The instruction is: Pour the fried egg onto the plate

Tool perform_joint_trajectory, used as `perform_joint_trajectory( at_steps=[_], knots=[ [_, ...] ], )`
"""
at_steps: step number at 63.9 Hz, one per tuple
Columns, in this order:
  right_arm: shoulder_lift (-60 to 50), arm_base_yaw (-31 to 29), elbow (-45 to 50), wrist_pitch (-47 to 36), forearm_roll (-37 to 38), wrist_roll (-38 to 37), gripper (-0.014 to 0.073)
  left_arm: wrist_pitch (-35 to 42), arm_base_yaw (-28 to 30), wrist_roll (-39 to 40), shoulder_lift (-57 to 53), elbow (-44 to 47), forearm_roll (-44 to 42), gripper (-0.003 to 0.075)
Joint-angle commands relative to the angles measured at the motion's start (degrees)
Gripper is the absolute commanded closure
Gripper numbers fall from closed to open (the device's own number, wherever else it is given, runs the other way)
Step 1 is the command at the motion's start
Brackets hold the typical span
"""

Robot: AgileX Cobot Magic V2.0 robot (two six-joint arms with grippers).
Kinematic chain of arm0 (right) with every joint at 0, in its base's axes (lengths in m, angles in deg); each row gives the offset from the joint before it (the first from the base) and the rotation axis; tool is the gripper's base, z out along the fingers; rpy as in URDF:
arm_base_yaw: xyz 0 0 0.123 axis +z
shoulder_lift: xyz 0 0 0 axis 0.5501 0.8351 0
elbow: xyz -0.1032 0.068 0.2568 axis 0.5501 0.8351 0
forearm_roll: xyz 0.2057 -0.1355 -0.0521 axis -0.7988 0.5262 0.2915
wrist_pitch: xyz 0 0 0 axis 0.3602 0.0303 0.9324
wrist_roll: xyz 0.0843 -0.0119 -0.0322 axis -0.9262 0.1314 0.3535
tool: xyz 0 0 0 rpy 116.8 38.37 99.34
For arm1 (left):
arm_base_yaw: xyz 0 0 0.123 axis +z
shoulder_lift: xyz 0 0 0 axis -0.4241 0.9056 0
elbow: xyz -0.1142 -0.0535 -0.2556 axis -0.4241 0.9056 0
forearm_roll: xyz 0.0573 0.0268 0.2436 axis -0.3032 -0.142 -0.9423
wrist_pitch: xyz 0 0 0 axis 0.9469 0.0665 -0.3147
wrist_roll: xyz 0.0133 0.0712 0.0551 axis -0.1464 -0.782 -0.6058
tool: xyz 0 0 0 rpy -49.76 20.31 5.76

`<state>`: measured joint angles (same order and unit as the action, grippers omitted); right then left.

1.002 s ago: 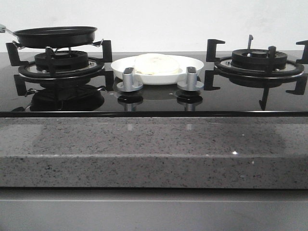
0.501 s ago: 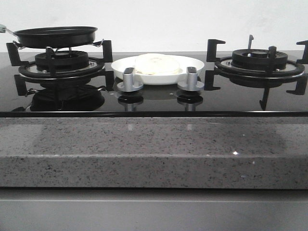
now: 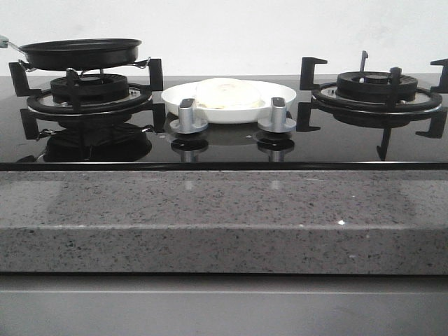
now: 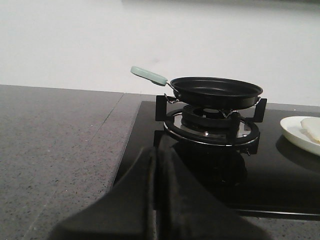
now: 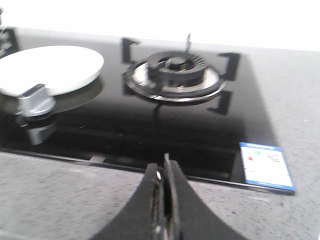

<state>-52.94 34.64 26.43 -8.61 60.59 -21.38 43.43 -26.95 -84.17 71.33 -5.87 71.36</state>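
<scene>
Fried egg [image 3: 225, 94] already sits on the plate [image 3: 283, 99], pale and domed in the front view, roughly centre of the dish. Plate is on the black glass hob [image 3: 224, 147] between the two burners, just behind the two silver knobs [image 3: 187, 116]. Frying pan [image 3: 80, 52] looks empty and rests on the left burner [image 3: 87, 94], at 9 o'clock from the plate, mint handle [image 4: 148, 75] pointing away from the dish.

Left pincer [image 4: 156, 200]: clenched, holding nothing, low over the counter [image 4: 55, 150] edge, well apart from the pan. Right pincer [image 5: 164, 200]: also clenched and empty, over the hob's front edge; right burner [image 5: 172, 75] at about 12 o'clock from it, plate at about 10 o'clock. Right wrist view is a bit blurred.

Judgement: pour step looks done, pan put back, task essentially complete. Next move likely calls for nothing on the objects, only keeping both arms clear of the pan handle and plate.
</scene>
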Motion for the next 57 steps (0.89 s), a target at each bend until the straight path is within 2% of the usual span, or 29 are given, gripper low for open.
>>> perform_joint_trajectory(
  at_steps=[1,8,12,52,57],
  knots=[
    [-2.4,-0.5,3.5,-10.5,-0.8,0.6,0.0662,4.4,0.0,0.2,-1.0,0.3,0.0,0.0741],
    [-5.3,-0.7,9.5,-15.1,-1.0,0.6,0.0662,4.4,0.0,0.2,-1.0,0.3,0.0,0.0741],
    [-5.2,-0.7,9.2,-12.9,-1.0,0.6,0.0662,4.4,0.0,0.2,-1.0,0.3,0.0,0.0741],
    [-5.1,0.9,9.4,-14.1,-0.8,0.4,0.0662,4.4,0.0,0.2,-0.9,0.3,0.0,0.0741],
    [-5.1,0.9,9.4,-16.9,1.3,-4.0,0.0662,4.4,0.0,0.2,-0.9,0.3,0.0,0.0741]
  ],
)
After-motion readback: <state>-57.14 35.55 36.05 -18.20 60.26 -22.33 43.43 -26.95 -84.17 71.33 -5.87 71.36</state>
